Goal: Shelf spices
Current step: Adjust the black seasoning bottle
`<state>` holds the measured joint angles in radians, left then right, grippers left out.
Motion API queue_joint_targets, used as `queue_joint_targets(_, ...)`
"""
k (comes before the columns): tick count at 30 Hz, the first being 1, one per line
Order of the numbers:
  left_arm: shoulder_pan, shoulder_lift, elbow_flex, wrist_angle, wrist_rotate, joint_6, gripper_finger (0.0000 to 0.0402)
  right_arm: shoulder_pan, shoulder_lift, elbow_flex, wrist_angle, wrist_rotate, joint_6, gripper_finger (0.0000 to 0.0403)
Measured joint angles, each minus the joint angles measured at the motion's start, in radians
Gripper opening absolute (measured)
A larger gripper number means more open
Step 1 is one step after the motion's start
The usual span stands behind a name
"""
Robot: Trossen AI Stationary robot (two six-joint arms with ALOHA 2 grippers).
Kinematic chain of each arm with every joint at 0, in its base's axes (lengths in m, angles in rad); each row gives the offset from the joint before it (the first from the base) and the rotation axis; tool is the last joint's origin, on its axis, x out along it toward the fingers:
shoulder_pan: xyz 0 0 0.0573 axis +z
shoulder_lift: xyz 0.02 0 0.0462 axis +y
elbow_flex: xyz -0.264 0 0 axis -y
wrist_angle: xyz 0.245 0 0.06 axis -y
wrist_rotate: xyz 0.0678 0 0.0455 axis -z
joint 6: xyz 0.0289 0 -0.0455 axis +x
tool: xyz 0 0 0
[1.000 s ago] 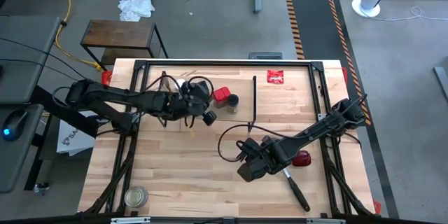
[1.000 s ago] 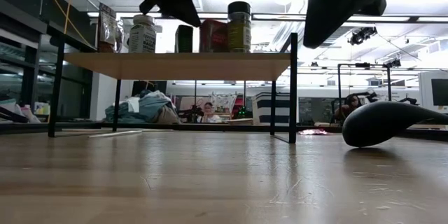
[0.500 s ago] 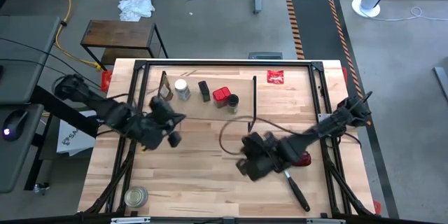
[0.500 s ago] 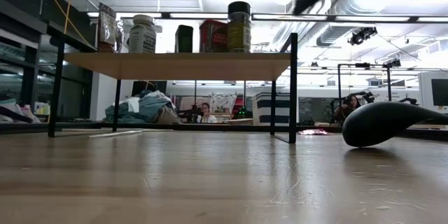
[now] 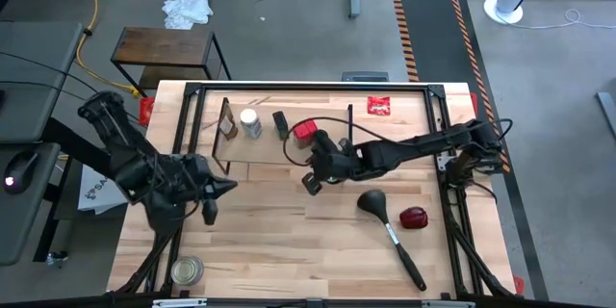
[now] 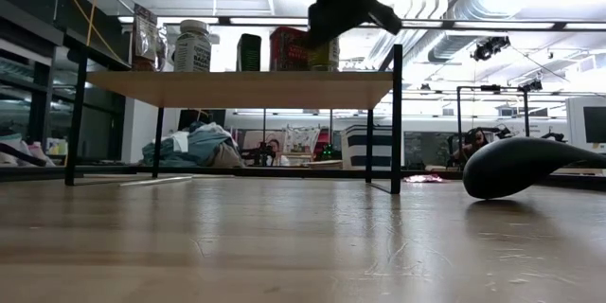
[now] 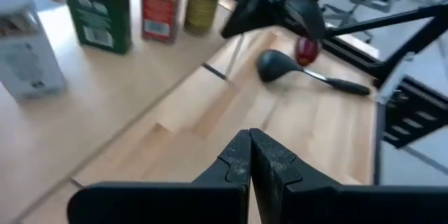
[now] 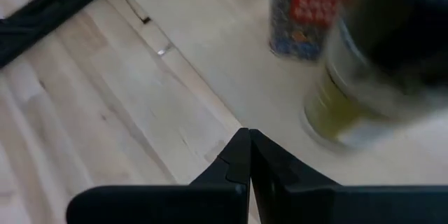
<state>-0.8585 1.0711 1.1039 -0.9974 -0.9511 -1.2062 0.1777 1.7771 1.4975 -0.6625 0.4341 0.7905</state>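
Right end effector [image 5: 310, 181]: fingers pressed together, holding nothing; it hangs over the shelf's front edge. Just beyond it stands the dark-lidded glass jar [image 8: 353, 77], its nearest neighbour, which suggests it is either lining up on that jar or has no further spice to fetch.

Left end effector [image 5: 209, 214]: fingers likewise closed and empty, off the shelf's front-left corner, well apart from the spices; judged to be waiting clear of the other arm.

Shelf [image 5: 269, 149]: light plywood top on black wire legs. Ranged along its far side, outward from the right end effector: the glass jar, red square tin [image 5: 304, 131], small black box [image 5: 280, 124], white-capped jar [image 5: 250, 122], brown bottle [image 5: 227, 127]. All five stand upright in a row, so the shelving looks essentially done.

Table [image 5: 289, 250]: butcher block. On it, near the right end effector's side, a black ladle [image 5: 385, 224] and a red object [image 5: 413, 218]; farther off, a metal-lidded jar [image 5: 187, 270] and a red packet [image 5: 378, 106].

Room: grey floor, a brown side table [image 5: 162, 50], yellow cable.
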Motion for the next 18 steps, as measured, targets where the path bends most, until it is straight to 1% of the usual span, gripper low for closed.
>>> queue_joint_targets(3,-0.051,-0.001,-0.013,0.000,-0.003,-0.058,0.0000,-0.015,0.000,0.000,0.038,-0.026,-0.034,0.0000)
queue_joint_targets(7,-0.097,0.000,-0.032,-0.005,-0.016,-0.136,0.0000,-0.026,0.000,0.000,0.054,-0.023,-0.044,0.0000)
queue_joint_targets(12,-0.125,0.002,-0.039,-0.017,-0.043,-0.180,0.0000,-0.046,0.000,0.000,0.043,0.028,-0.049,0.0000)
queue_joint_targets(18,-0.131,0.002,-0.039,-0.023,-0.034,-0.180,0.0000,-0.068,0.000,0.000,0.034,0.071,-0.074,0.0000)
